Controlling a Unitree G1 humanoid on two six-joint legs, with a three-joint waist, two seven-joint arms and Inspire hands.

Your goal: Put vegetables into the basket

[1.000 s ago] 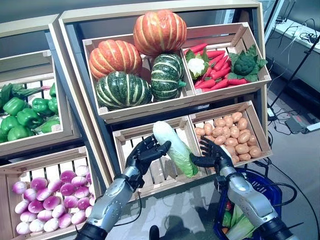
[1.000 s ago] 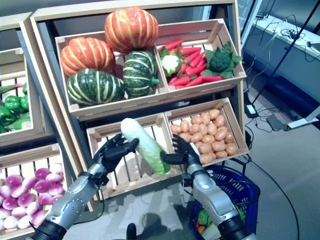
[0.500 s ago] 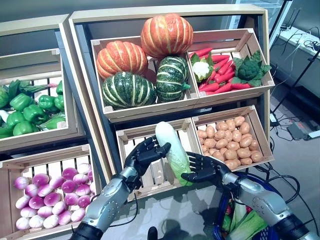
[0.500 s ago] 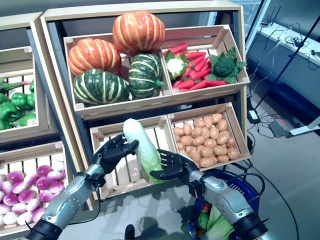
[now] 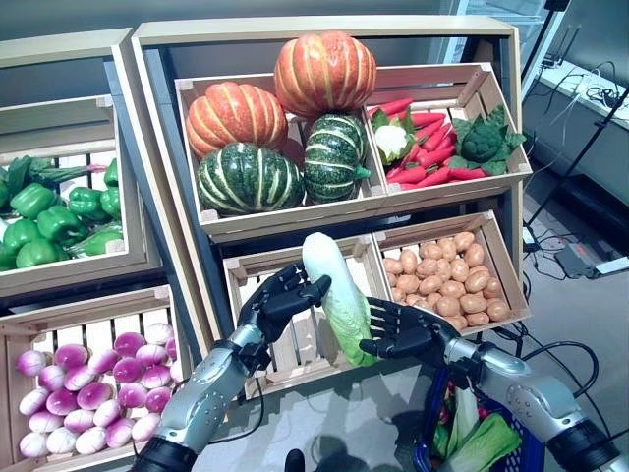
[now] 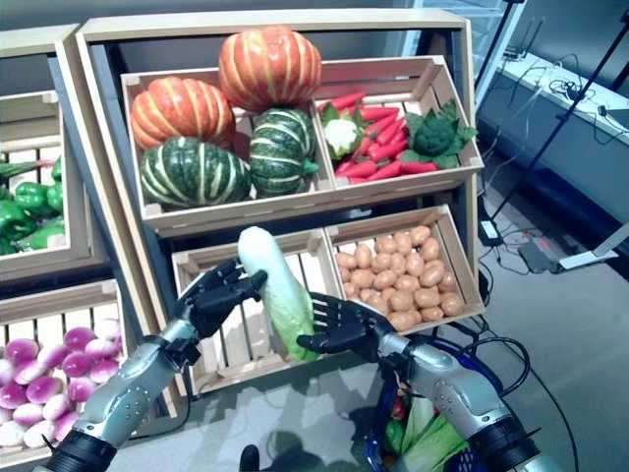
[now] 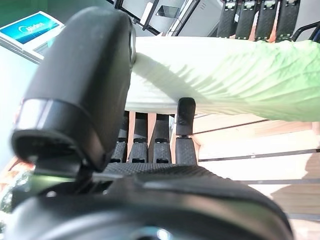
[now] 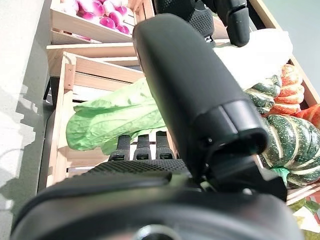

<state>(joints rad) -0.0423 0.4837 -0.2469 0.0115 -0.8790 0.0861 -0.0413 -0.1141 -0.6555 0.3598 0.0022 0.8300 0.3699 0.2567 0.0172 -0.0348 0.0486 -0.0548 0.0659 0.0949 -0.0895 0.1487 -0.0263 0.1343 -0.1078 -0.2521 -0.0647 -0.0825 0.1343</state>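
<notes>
A long cabbage (image 5: 334,290), white at the top and green at the bottom, is held up in front of a bare wooden crate (image 5: 295,344). My left hand (image 5: 280,300) is shut on its white end, thumb over it and fingers under it in the left wrist view (image 7: 225,75). My right hand (image 5: 403,334) is open at the green leafy end (image 8: 115,117). The blue basket (image 5: 432,433) stands on the floor at the lower right, under my right arm, with green leafy vegetables (image 5: 482,438) in it.
The wooden vegetable stand (image 5: 324,29) rises close in front, with tilted crates in rows. A crate of small brown potatoes (image 5: 447,285) is just right of the cabbage. Grey floor (image 5: 570,324) and cables lie to the right of the stand.
My right hand has moved left from beside the cabbage and is open at its green end. My left hand keeps its hold on the white end. The camera has shifted a little.
</notes>
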